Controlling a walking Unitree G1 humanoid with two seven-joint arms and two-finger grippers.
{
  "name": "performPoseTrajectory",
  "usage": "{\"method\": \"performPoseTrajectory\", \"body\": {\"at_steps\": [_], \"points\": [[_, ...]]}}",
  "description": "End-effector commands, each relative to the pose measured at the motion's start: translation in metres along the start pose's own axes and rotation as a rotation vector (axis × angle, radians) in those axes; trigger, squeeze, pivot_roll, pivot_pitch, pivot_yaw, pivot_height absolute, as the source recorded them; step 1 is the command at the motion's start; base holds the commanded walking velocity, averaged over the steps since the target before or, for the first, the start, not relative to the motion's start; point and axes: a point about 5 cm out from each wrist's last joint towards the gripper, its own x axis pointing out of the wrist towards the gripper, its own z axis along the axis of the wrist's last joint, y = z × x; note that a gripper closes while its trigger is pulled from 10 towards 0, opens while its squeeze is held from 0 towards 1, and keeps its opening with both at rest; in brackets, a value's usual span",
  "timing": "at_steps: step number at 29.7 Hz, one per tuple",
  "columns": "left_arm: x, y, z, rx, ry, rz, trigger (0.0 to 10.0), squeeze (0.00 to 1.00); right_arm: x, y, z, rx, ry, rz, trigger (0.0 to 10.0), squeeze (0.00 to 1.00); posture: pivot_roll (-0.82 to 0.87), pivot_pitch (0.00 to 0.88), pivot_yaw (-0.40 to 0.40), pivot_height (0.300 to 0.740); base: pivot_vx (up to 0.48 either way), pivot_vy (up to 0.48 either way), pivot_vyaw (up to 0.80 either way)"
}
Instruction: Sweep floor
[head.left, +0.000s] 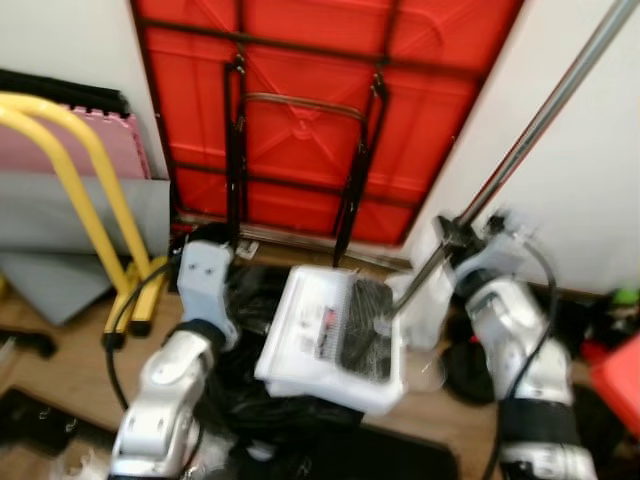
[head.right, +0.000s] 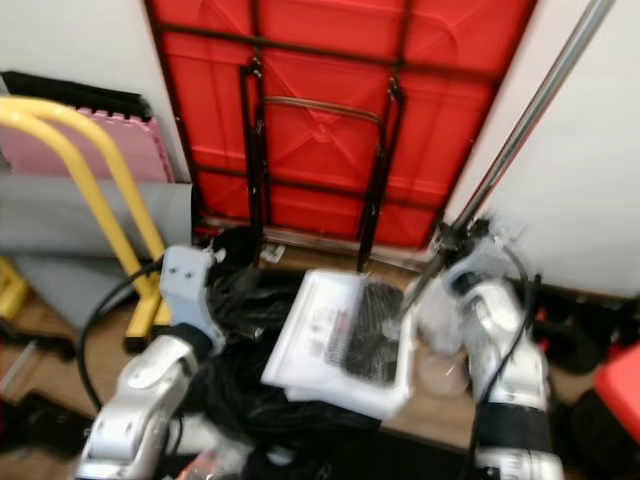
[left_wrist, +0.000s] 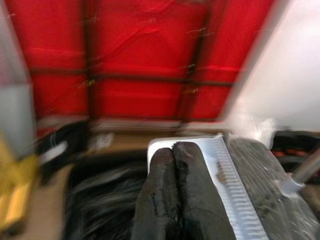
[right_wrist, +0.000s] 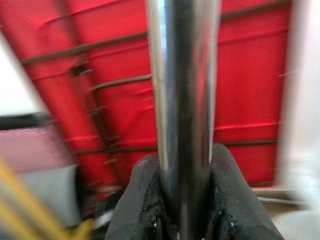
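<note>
We hold the metal broom pole (right_wrist: 182, 100) in the right gripper (right_wrist: 182, 200), its two black fingers clamped on either side of the shaft. The pole runs down to a white sweeper head (head.left: 335, 335) with dark bristles, above the wooden floor (head.left: 70, 370) before a red folded table (head.left: 320, 110) leaning on the wall. The left gripper (left_wrist: 175, 185) hovers above the head's white edge, fingers pressed together on nothing. We judge the pole stiff, light and slippery, best gripped mid-shaft. Room is tight: black plastic lies beside the head, a yellow frame (head.left: 90, 190) stands to the left, and clutter crowds the right.
</note>
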Motion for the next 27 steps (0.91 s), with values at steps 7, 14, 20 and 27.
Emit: {"method": "performPoseTrajectory", "body": {"at_steps": [7,14,20,27], "points": [[-0.029,-0.033,0.007,-0.066,0.032,-0.229,10.0,0.00,0.004,-0.018,0.012,-0.144,-0.002,-0.067,10.0,0.00,-0.10,0.253,-0.153,0.740,0.000,0.000,0.00],[-0.037,-0.034,0.010,-0.046,0.043,-0.239,10.0,0.00,0.009,-0.014,0.022,-0.147,-0.038,-0.056,10.0,0.00,-0.09,0.285,-0.149,0.740,0.000,0.000,0.00],[-0.046,-0.033,0.015,-0.014,0.060,-0.229,10.0,0.00,0.008,-0.021,0.027,-0.163,-0.045,-0.074,10.0,0.00,-0.08,0.320,-0.141,0.740,0.000,0.000,0.00],[-0.050,-0.032,0.017,-0.001,0.086,-0.231,10.0,0.00,0.009,-0.021,0.030,-0.175,-0.055,-0.077,10.0,0.00,-0.07,0.329,-0.134,0.740,0.069,0.000,0.00]]}}
